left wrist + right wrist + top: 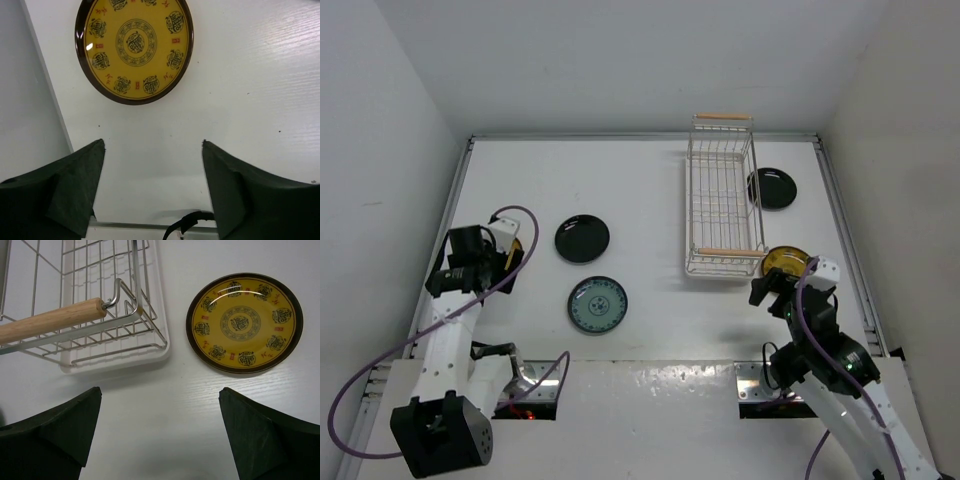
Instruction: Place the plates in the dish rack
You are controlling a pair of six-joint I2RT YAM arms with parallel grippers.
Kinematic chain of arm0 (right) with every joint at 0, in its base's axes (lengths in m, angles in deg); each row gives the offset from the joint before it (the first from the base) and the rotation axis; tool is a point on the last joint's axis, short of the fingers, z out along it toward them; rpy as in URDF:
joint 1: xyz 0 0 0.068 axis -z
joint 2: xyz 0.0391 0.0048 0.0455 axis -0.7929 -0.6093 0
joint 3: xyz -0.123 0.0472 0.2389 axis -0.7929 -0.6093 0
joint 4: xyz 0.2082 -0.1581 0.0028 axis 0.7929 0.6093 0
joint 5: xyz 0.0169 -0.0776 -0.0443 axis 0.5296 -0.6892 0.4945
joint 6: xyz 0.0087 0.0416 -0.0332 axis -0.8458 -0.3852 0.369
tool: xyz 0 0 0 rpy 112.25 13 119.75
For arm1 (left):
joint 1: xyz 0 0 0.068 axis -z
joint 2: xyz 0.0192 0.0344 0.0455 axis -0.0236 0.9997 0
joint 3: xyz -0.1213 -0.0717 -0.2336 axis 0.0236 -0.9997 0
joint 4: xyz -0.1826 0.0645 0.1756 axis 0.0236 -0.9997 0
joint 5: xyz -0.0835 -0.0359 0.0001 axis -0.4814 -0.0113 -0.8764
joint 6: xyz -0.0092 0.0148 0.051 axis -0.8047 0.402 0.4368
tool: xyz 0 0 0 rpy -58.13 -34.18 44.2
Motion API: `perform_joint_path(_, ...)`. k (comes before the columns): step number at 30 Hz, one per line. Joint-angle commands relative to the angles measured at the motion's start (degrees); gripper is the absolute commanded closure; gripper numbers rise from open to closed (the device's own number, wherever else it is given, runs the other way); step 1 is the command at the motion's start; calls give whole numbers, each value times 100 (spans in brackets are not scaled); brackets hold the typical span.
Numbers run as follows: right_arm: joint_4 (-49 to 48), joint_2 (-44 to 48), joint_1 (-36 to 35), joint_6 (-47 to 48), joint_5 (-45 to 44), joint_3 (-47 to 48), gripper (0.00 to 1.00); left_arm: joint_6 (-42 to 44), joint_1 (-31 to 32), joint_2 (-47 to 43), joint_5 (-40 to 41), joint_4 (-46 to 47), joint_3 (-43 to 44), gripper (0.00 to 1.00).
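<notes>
The white wire dish rack (pixel 720 200) stands at the back right with no plates in it; its near wooden handle shows in the right wrist view (pixel 52 320). One black plate (pixel 582 239) and the teal plate (pixel 598 304) lie left of centre. A second black plate (pixel 773 188) lies right of the rack. A yellow plate (pixel 786 262) (pixel 245 322) lies by the rack's near right corner. My right gripper (pixel 772 290) (pixel 160 390) is open and empty just short of it. Another yellow plate (pixel 135 47) lies ahead of my open, empty left gripper (pixel 488 262) (pixel 153 145).
White walls close in the table on the left, back and right. A raised rail (pixel 45 85) runs along the table's left edge beside the left yellow plate. A purple cable (pixel 525 225) loops over the left arm.
</notes>
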Motion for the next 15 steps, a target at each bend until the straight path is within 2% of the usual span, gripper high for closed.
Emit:
perform_joint_path(1, -102, -88, 21, 15, 149, -1, 0, -37, -25, -265, 85, -108, 146, 14)
perform_joint_path(4, -102, -114, 12, 24, 228, 17, 0, -90, -25, -265, 33, -266, 374, 0)
perform_joint_path(8, -224, -246, 30, 121, 351, -1, 0, -255, -25, -12, 110, -390, 830, 0)
perform_joint_path(11, -347, -430, 30, 374, 474, 52, 0, -431, -77, 848, 111, -521, 1313, 0)
perform_joint_path(12, -382, -535, 30, 446, 544, 130, 0, -485, -208, 1173, 111, -583, 1742, 0)
perform_joint_path(13, -479, -623, 13, 542, 580, 183, 0, -537, -305, 1968, 111, -653, 2016, 0)
perform_joint_path(15, -593, -1001, 30, 867, 563, 489, 0, -713, -673, 2876, 24, -968, 2639, 7)
